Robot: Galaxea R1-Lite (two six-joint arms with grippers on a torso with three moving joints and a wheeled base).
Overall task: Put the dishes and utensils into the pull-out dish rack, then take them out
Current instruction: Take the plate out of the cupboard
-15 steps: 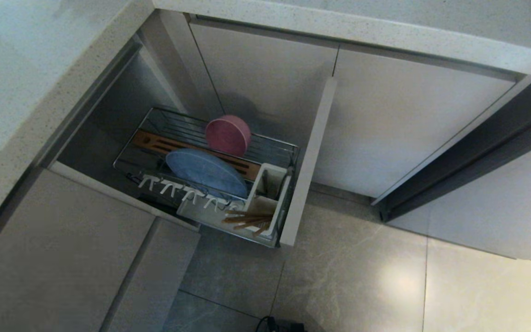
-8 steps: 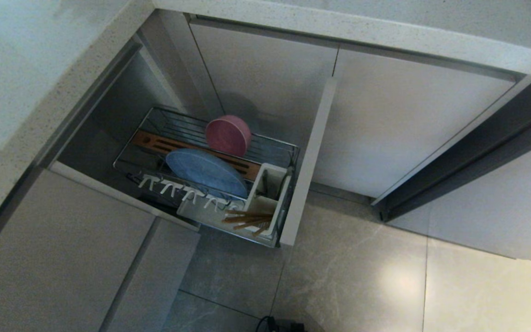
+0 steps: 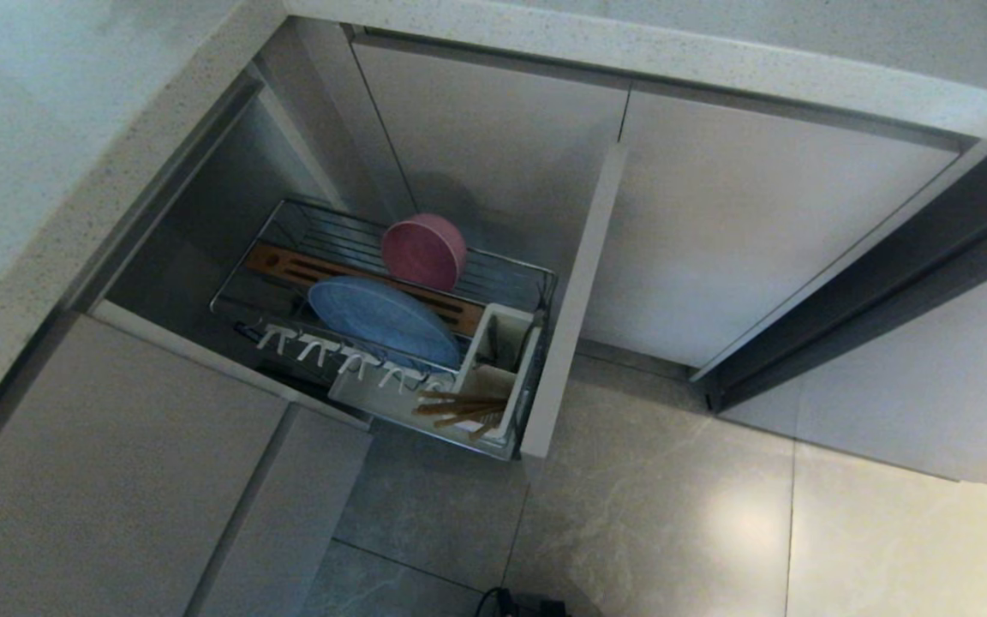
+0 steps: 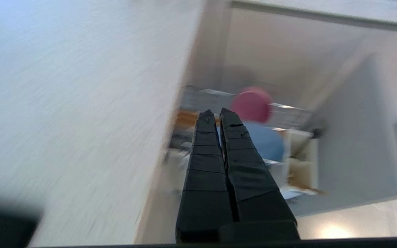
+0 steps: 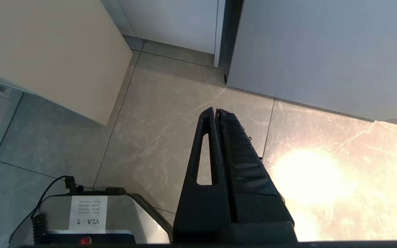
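Observation:
The pull-out dish rack (image 3: 279,214) stands drawn out of the cabinet behind its beige front panel (image 3: 575,300). Inside it the pink bowl (image 3: 423,250) rests on edge at the back. The light-blue plate (image 3: 384,319) leans along the wooden strip (image 3: 288,266). Wooden chopsticks (image 3: 459,410) lie in the white caddy (image 3: 502,360). Neither arm shows in the head view. My left gripper (image 4: 217,113) is shut and empty, raised off the rack and pointing toward the bowl (image 4: 252,105) and plate (image 4: 265,144). My right gripper (image 5: 216,110) is shut and empty over the floor.
A speckled countertop (image 3: 48,171) overhangs the rack on the left, and beige cabinet doors (image 3: 742,240) close the corner behind it. Grey floor tiles (image 3: 656,514) lie in front. The robot's base (image 5: 84,220) sits below the right gripper.
Nothing differs in the head view: the rack, bowl, plate and chopsticks keep their places and no arm has come into it.

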